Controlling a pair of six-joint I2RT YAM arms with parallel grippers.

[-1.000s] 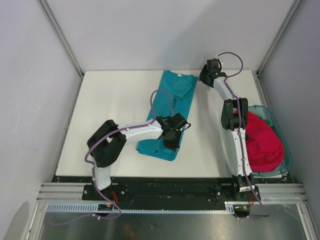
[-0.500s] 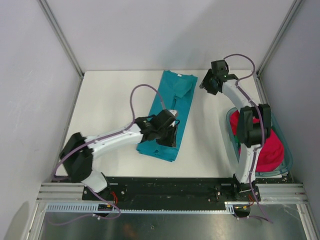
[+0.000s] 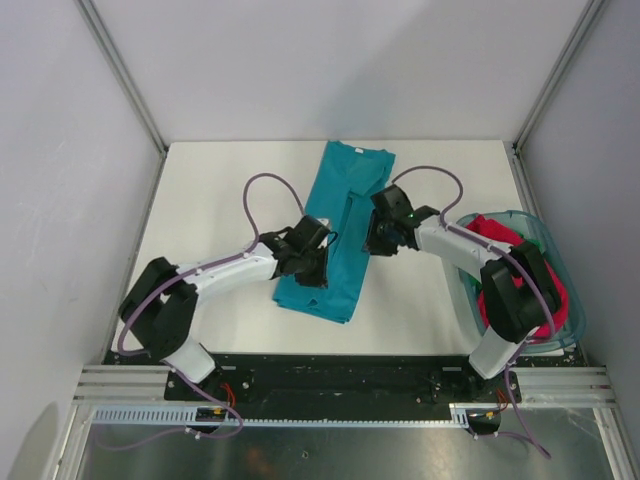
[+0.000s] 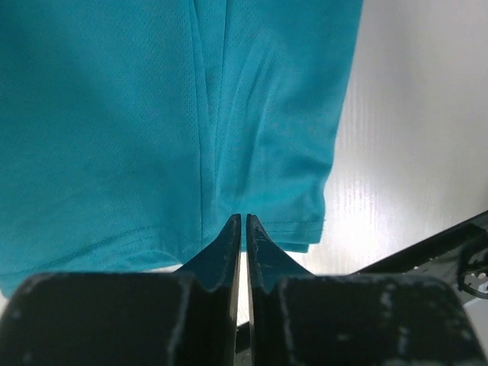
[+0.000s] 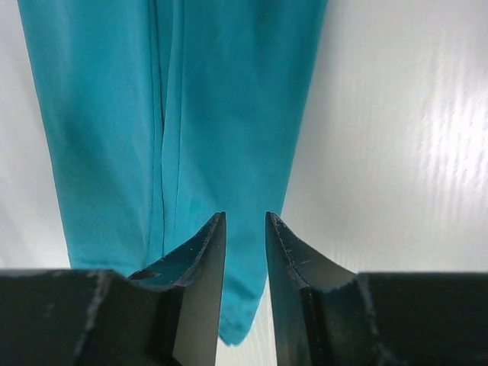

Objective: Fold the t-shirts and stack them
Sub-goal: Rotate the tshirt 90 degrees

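white table, grey walls; long teal tee on it, basket with red tee at right. left gripper fingers pressed together, right gripper fingers slightly apart.

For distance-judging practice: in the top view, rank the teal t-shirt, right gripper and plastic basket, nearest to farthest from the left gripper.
1. The teal t-shirt, right beneath the left gripper.
2. The right gripper, across the shirt.
3. The teal plastic basket, far right.

No readable text, label, brand, number or sign shows on the teal-blue t-shirt, the magenta-red t-shirt or the white surface
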